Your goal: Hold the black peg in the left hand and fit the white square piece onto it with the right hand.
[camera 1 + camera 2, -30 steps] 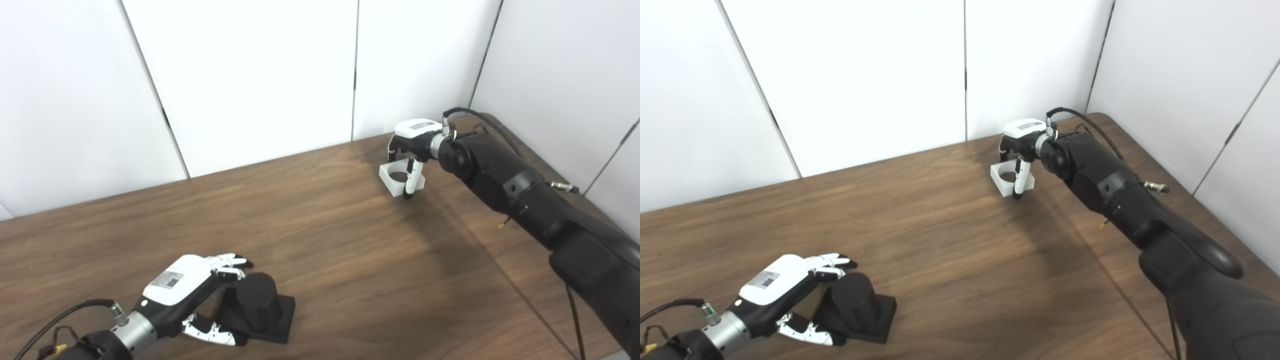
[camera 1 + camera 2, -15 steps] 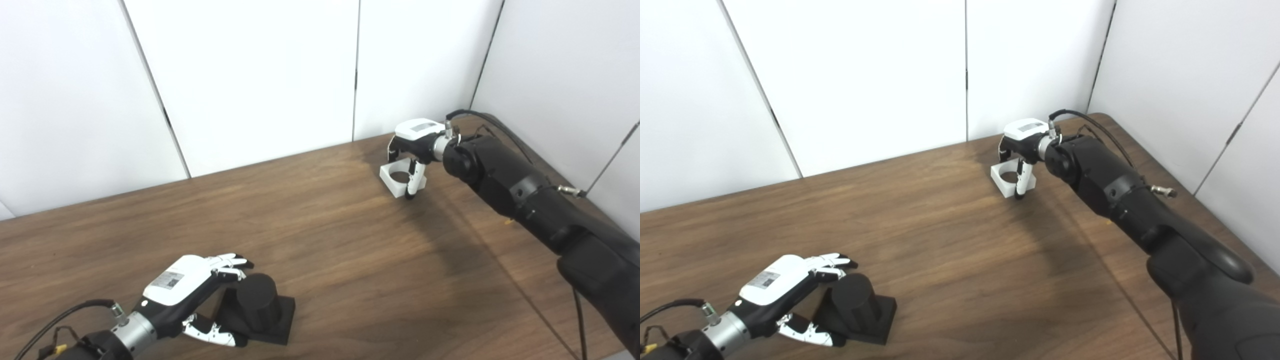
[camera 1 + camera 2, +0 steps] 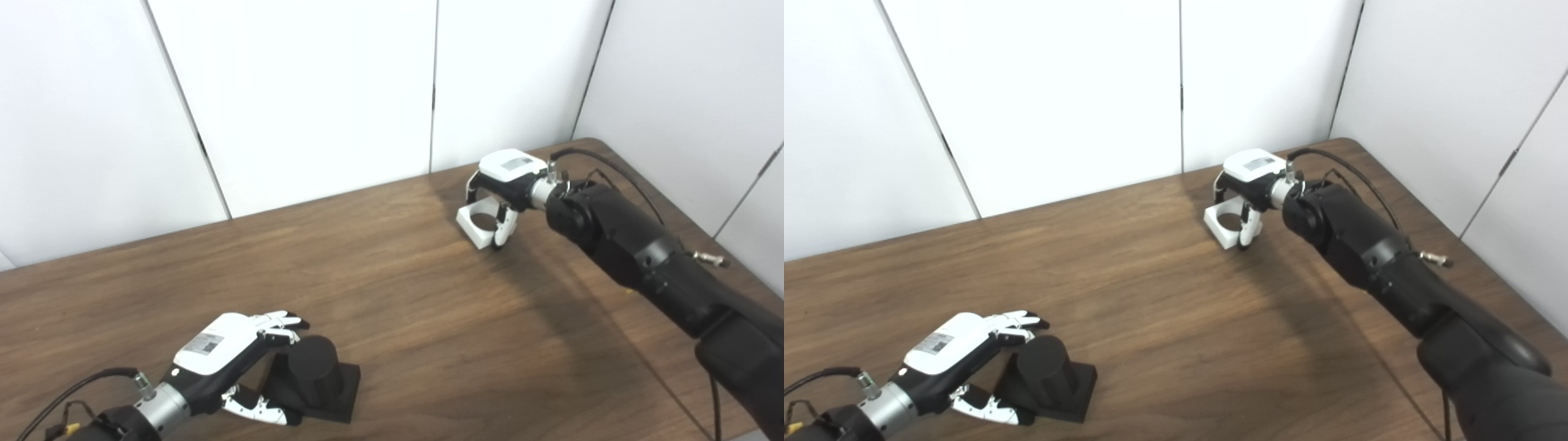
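Note:
The black peg (image 3: 313,375), a round post on a square base, rests on the table at the lower left. My left hand (image 3: 236,358) curls around its left side, fingers over the post and thumb at the base. Its fingers stay apart and it has no clear hold on the peg. At the far right of the table the white square piece (image 3: 479,222) with a round hole is tilted and lifted slightly. My right hand (image 3: 505,184) is shut on it, fingers behind and thumb in front.
The brown wooden table (image 3: 398,306) ends at white wall panels behind and at the right. Its right edge (image 3: 1488,263) runs close under my right arm. A cable loops over the right wrist.
The right hand has closed on the white piece, tilted it and carried it a little leftward and toward me. The left hand and the peg have not moved.

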Available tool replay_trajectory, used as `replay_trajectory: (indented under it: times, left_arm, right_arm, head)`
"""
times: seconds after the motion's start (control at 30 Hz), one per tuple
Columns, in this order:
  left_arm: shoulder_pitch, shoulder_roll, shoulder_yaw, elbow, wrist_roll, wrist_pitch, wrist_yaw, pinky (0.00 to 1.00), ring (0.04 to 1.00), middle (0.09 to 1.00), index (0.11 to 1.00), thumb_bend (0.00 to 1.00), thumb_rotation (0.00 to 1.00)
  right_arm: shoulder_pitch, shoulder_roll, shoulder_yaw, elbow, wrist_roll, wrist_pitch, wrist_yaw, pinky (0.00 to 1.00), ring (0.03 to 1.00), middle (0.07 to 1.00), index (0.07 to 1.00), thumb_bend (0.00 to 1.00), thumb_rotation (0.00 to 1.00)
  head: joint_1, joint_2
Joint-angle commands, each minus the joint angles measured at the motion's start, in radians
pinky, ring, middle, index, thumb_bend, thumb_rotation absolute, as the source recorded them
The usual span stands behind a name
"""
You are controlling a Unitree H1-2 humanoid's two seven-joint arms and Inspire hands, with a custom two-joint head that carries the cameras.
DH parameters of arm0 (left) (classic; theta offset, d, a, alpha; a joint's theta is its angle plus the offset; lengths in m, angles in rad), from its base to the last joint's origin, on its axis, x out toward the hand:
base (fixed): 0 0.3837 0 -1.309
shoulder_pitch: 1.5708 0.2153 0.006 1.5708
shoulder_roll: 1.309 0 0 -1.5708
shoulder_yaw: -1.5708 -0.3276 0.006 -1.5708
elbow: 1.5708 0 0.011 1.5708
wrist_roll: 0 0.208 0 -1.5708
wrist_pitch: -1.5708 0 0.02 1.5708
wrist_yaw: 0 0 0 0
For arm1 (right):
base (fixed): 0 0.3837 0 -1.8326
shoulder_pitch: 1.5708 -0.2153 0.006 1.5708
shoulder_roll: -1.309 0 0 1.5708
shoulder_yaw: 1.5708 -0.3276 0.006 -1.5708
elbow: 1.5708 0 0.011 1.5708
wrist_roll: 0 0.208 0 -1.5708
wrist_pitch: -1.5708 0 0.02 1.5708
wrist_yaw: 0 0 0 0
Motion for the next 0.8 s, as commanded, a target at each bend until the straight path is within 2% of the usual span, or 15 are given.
replay_trajectory:
  times: [0.0, 0.37, 0.77]
  left_arm:
    - [0.038, 0.025, -0.040, 0.047, 0.061, 0.004, -0.081, 0.84, 0.903, 0.868, 0.490, 0.52, 0.06]
    - [0.026, 0.013, -0.045, 0.044, 0.069, 0.022, -0.094, 0.85, 0.901, 0.873, 0.491, 0.52, 0.06]
    - [0.011, -0.013, -0.051, 0.042, 0.076, 0.049, -0.106, 0.86, 0.917, 0.883, 0.491, 0.52, 0.07]
  right_arm:
    - [-0.049, -0.011, -0.032, -0.057, 0.007, -0.020, -0.016, 0.84, 0.854, 0.798, 0.481, 0.52, 0.13]
    - [-0.050, -0.003, -0.046, -0.212, 0.029, -0.049, 0.059, 0.82, 0.850, 0.797, 0.482, 0.52, 0.13]
    - [-0.051, 0.006, -0.066, -0.356, 0.095, -0.088, 0.148, 0.77, 0.829, 0.787, 0.480, 0.52, 0.13]
  head:
    - [0.006, 0.002]
    - [0.053, 0.023]
    - [0.209, 0.075]
